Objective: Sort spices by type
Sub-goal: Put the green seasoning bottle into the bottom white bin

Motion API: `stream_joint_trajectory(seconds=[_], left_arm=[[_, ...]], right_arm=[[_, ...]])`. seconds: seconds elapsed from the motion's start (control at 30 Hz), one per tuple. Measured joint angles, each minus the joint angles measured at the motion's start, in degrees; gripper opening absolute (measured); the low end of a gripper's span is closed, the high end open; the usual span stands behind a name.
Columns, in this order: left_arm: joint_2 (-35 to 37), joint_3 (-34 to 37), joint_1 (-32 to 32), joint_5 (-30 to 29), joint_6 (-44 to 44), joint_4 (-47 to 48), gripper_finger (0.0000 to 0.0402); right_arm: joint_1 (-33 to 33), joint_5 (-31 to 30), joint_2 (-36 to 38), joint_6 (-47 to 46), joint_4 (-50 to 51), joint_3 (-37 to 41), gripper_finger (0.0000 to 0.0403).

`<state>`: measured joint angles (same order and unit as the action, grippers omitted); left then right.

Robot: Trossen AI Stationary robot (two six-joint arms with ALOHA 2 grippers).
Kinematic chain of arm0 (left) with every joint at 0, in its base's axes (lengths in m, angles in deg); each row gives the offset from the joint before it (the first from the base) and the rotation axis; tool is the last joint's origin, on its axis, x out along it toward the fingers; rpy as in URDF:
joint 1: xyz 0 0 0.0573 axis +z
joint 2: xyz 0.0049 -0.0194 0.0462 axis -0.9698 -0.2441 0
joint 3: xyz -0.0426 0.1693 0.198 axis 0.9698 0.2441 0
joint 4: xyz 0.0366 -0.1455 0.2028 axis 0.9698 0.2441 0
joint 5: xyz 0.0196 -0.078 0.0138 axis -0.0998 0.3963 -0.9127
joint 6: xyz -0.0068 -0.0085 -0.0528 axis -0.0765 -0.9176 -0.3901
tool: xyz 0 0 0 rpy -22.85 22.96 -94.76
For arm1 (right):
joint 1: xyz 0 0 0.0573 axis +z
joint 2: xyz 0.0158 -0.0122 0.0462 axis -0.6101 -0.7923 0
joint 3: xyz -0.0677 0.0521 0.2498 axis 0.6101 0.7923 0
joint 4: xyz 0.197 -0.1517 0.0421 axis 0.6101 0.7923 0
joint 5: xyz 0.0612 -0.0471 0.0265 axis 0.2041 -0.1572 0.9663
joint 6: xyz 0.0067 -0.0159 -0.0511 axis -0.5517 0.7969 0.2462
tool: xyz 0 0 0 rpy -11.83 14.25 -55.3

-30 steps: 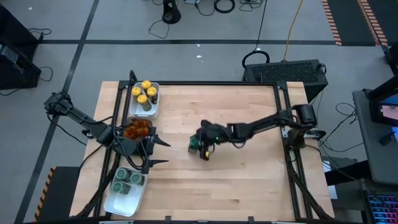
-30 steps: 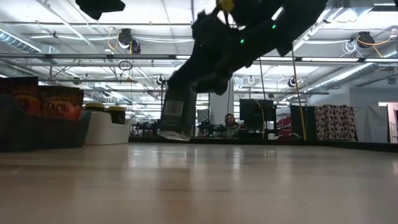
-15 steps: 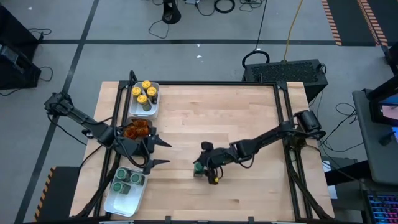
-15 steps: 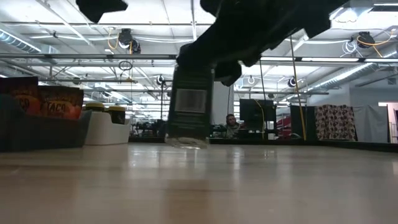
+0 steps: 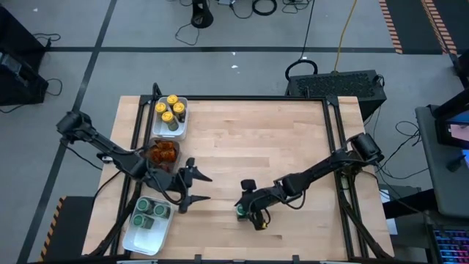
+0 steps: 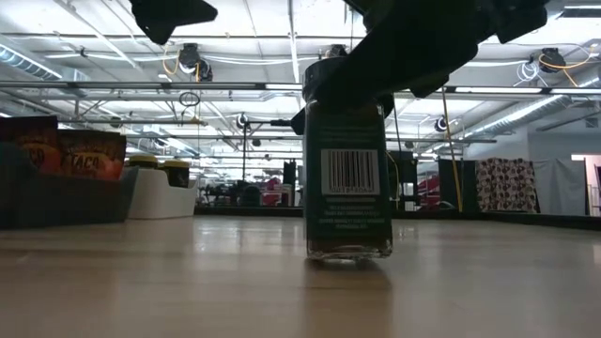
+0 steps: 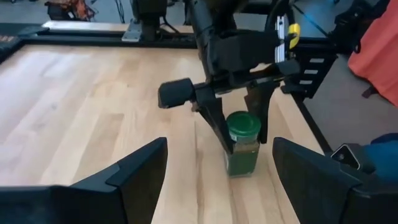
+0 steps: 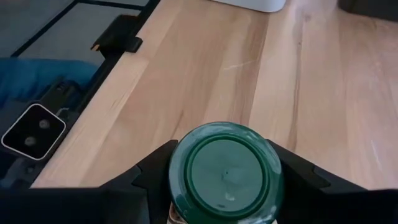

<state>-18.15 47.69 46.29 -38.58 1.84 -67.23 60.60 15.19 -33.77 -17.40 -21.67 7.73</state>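
A jar with a green lid [image 5: 240, 213] stands upright on the wood near the table's near edge, about mid-width; the low view shows its barcode label [image 6: 348, 172]. My right gripper [image 5: 250, 210] is shut on it from above. My left gripper [image 5: 195, 188] is open and hovers left of the jar, facing it; the jar [image 7: 242, 146] shows between its fingers, farther off. Yellow-lidded jars sit in a white tray [image 5: 182, 126]. Orange-brown packets fill a dark grey tray [image 5: 152, 144]. Green-lidded jars stand in another white tray [image 5: 138, 238]. My right gripper pinches the jar between its two fingers at the lid and the shoulder just below it [image 7: 244, 135]. The fingers [image 7: 216, 122] come down from above, slanting from the table's right. The jar stands upright with its base [image 6: 347, 253] on the table.
The three trays line the table's left edge, behind my left arm. The black table frame [image 5: 253, 97] runs around the wood. Bare wood [image 5: 264, 139] lies across the middle and right. In the right wrist view, something blue [image 8: 43, 71] shows beyond the near edge.
My right gripper has moved toward the near edge and down, carrying the jar. The jar was tilted and clear of the table; now it is upright with its base on the wood. My left gripper has moved right, toward the jar.
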Motion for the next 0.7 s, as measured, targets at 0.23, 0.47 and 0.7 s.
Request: stream_joint_trajectory(seconds=[0.23,0.47,0.7], left_arm=[[-4.04,0.0,0.0,1.84,-1.3,-6.8,0.0295],[-6.41,-2.23,-0.02,4.62,-1.05,-8.08,0.0295],[-6.67,-2.6,0.0,4.96,-0.8,-7.77,0.0295]], right_arm=[[-0.02,0.28,0.0,6.11,0.09,0.0,0.0194],[-0.28,0.33,0.0,7.89,0.01,0.0,0.0221],[-0.39,0.44,0.3,7.82,-1.09,0.0,0.0275]])
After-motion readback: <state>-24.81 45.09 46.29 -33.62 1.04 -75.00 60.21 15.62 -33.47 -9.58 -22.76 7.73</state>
